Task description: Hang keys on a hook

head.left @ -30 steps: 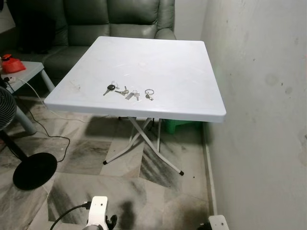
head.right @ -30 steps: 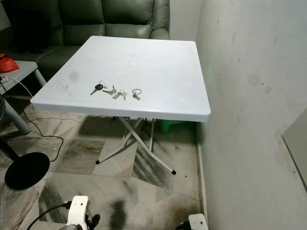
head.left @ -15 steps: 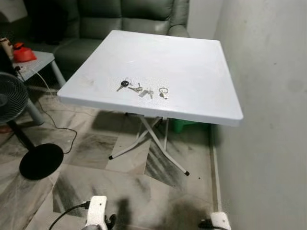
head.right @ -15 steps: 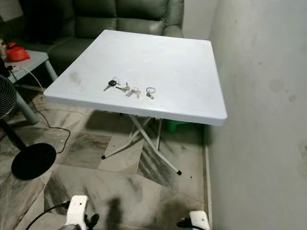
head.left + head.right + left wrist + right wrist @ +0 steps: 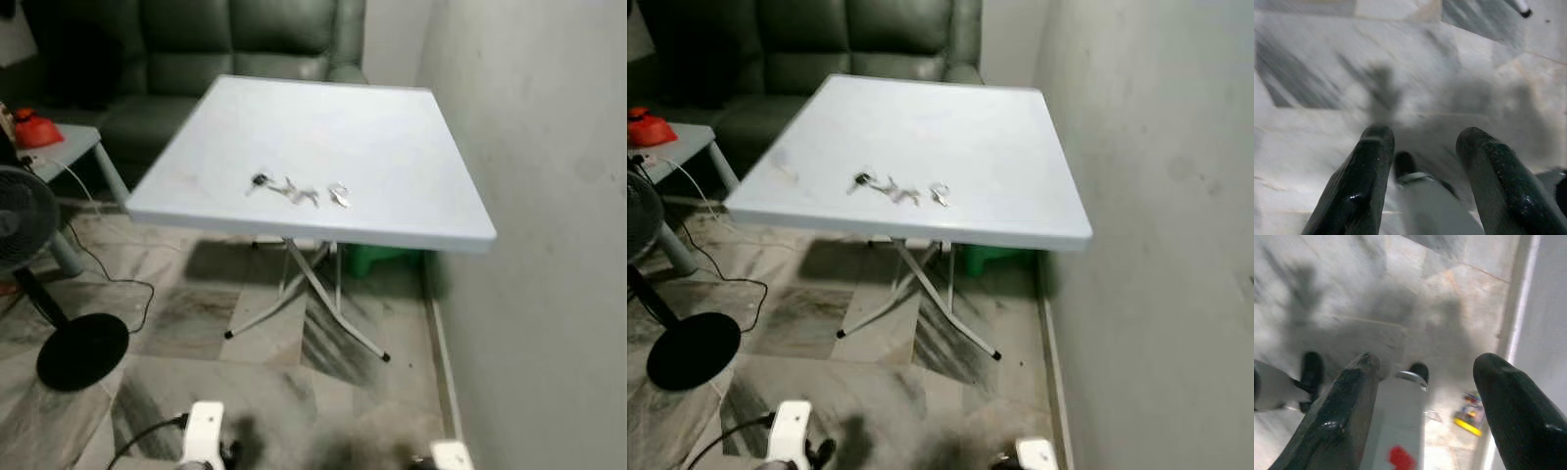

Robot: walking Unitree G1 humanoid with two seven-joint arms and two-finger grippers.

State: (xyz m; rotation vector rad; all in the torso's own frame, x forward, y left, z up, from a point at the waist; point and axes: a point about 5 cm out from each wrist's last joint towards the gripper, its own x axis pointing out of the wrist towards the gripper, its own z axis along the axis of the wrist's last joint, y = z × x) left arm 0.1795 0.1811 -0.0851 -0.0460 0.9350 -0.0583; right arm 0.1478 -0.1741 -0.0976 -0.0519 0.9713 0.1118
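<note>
Several keys (image 5: 296,190) lie in a short row near the front edge of the white folding table (image 5: 392,147), at the middle of the frame. The picture is blurred, so single keys and rings are hard to tell apart. Only the tops of both arms show at the bottom edge, cut off by the frame. The left gripper (image 5: 1422,147) hangs low over the marble floor (image 5: 265,372), its two black fingers spread apart and holding nothing. The right gripper (image 5: 1422,377) hangs likewise beside the wall (image 5: 549,196), fingers parted and empty. A green sofa (image 5: 196,59) stands behind the table at the upper left, and a black fan (image 5: 20,220) with its round base is at the left edge. A small grey side table (image 5: 64,142) carries something red (image 5: 31,128), too blurred to name.
</note>
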